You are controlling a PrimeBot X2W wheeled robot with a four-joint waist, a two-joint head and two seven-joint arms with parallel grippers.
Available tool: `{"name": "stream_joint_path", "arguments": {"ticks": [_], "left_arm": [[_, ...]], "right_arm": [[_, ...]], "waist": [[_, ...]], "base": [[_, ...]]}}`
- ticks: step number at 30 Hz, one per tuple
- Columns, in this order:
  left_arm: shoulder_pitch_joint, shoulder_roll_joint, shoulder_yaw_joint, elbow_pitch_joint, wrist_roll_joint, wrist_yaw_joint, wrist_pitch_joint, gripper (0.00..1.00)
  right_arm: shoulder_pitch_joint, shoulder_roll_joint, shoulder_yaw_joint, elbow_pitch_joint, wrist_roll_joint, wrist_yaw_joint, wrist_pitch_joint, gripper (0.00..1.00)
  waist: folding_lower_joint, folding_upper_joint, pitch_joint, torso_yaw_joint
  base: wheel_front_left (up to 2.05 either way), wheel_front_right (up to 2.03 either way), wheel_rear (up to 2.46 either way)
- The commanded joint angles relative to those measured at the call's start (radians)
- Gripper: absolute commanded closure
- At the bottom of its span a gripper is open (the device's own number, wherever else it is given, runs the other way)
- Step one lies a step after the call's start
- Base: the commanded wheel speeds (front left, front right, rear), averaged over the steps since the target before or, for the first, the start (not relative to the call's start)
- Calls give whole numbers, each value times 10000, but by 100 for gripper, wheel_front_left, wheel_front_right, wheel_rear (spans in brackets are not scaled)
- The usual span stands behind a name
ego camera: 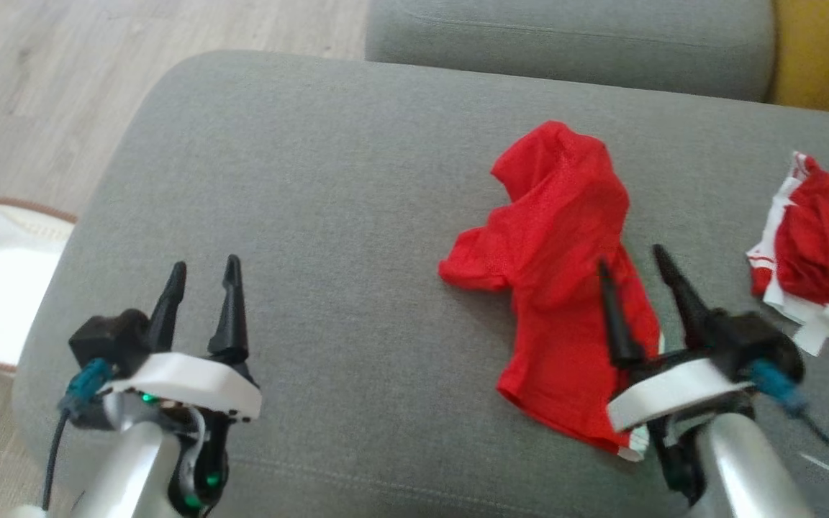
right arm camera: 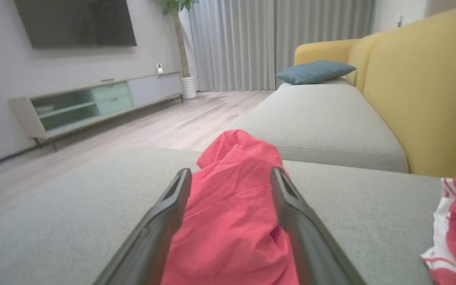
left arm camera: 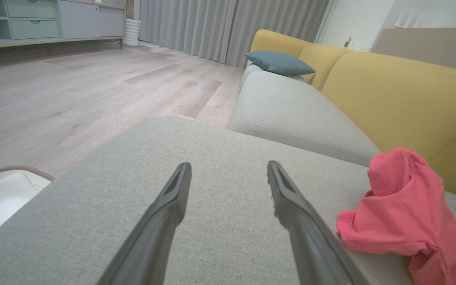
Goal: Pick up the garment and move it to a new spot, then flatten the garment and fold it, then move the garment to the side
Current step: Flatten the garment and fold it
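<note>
We record the right tool [ego camera: 630, 257] with its fingers apart and gripping nothing, poised over the lower half of the crumpled red garment [ego camera: 558, 237]. The right wrist view frames the cloth between the two fingers, which we read as lining up for the first pick. The left tool [ego camera: 206, 262] is likewise spread and empty, well to the left over bare grey sofa cushion [ego camera: 314, 144], a stretch we judge the likely new spot. The garment lies right of centre on that cushion, with a red-and-white cloth [ego camera: 817, 244] near its right.
</note>
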Motion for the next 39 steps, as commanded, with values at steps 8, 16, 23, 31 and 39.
{"name": "stream_joint_path", "arguments": {"ticks": [8,16,23,31,39], "left_arm": [[-576,-421,577,-326,69,-413,-58,0],[-576,-1048,598,143,140,-810,-58,0],[-562,-1482,604,674,157,-1157,-58,0],[-480,-1766,735,836,295,-1331,-59,0],[-430,-1802,1124,914,592,-1479,-59,0]], "right_arm": [[-1198,-167,1997,102,-2347,-9,907,0],[-2843,-1464,3751,1944,-3051,-9,2055,0],[-4156,-2506,5137,3589,-3998,-9,2374,0],[-4662,-2416,4900,4706,-3936,-9,2415,100],[-4745,-980,3364,4362,-3511,-9,1066,100]], "waist": [[0,-1,293,665],[0,-1,743,1394],[0,-1,873,1938],[0,-1,982,2081],[0,-1,704,1412]], "base": [[0,0,0],[0,0,0],[0,0,0],[0,0,0],[0,0,0]]}}
